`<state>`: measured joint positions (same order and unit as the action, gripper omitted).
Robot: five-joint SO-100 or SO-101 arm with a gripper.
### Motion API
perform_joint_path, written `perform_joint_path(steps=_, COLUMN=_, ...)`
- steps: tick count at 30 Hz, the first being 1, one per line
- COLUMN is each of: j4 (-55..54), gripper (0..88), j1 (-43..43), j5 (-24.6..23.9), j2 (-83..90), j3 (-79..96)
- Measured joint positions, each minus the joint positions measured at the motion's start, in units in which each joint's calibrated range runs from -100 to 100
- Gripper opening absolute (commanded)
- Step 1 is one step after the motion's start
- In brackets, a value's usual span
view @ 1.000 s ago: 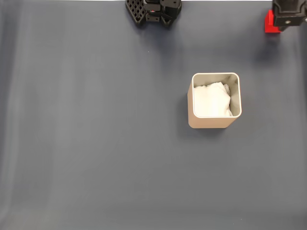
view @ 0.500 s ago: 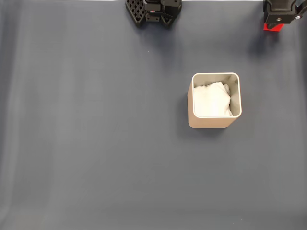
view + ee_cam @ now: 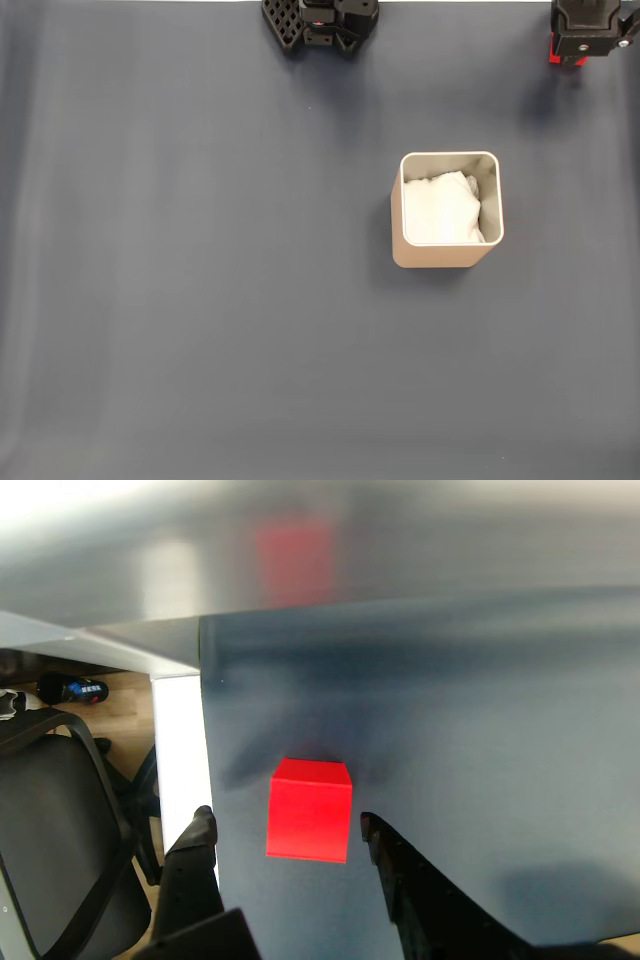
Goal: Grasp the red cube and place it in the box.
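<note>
Jaws open: in the wrist view the two dark fingers stand apart, one on each side of the red cube (image 3: 309,811), neither touching it. Gripper (image 3: 285,835) is straddling the cube, which sits flat on the dark grey worktop (image 3: 480,740) close to its edge; a strip of pale floor and a black chair (image 3: 60,820) lie beyond.

Fixed view: gripper (image 3: 586,30) at the top right corner, covering nearly all of the cube; only slivers of red (image 3: 553,52) show at its left and lower edges. The box (image 3: 447,258) stands well apart, lower and to the left, upright, white padding (image 3: 440,210) inside.

Handling, judged: cube looks rigid, light, smooth, plain-faced. Take it across two opposite flat side faces, centred, so it does not twist out. Not fragile.

Versus a second ago: more red was exposed to the left of the gripper then; the gripper has shifted over the cube. Box unmoved.
</note>
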<state>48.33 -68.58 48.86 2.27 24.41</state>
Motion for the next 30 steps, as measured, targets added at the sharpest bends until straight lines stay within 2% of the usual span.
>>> perform_joint_path(steps=6, j4=-0.6, gripper=36.0, j1=0.8, j5=0.4, j2=0.0, j3=0.0)
perform_joint_path(steps=30, j4=-1.9, gripper=20.5, j1=0.7, j5=0.5, j2=0.0, j3=0.0)
